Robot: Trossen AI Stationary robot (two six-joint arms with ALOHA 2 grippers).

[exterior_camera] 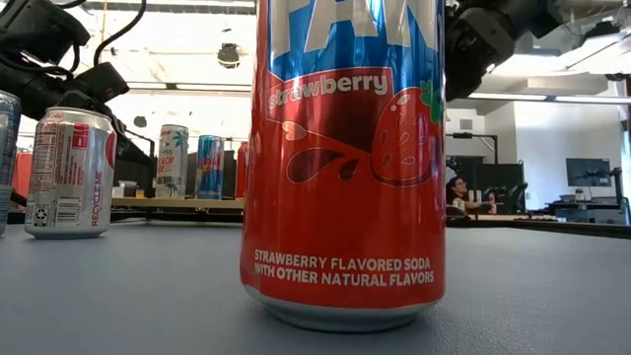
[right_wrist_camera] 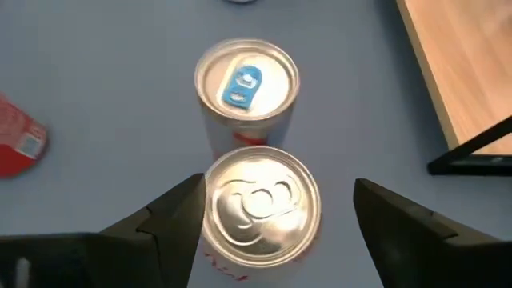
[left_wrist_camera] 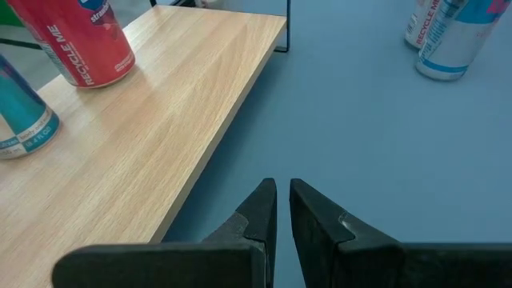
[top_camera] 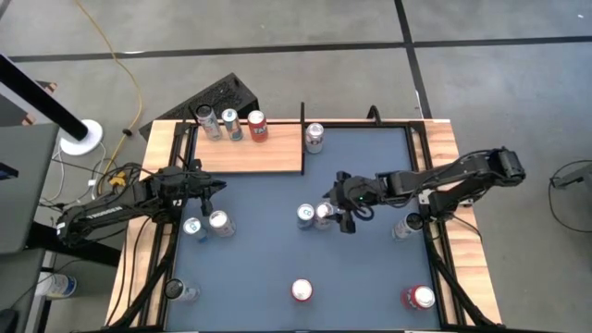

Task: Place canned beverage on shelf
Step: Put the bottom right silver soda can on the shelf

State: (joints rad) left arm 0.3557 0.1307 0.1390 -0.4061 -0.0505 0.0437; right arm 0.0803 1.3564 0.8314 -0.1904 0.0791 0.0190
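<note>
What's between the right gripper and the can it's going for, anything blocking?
Nothing visible. The right gripper is open with a finger on each side of the silver-topped can. A blue-tabbed can stands right beyond it, close or touching. The left gripper waits shut beside the shelf.

Two upright cans are seen from above on the blue tabletop [right_wrist_camera: 96, 96]. The nearer silver-topped can [right_wrist_camera: 260, 204] is framed by the right gripper [right_wrist_camera: 276, 220], whose dark fingers [right_wrist_camera: 172, 216] are spread wide on either side of it, a gap being left on at least one side. Just beyond it, touching or nearly so, a can with a blue pull tab [right_wrist_camera: 246, 84] is placed. A red can [right_wrist_camera: 20, 140] is cut off at one edge. The light wooden shelf [right_wrist_camera: 464, 64] and one of its thin black posts [right_wrist_camera: 472, 156] are shown at the other edge.
</note>
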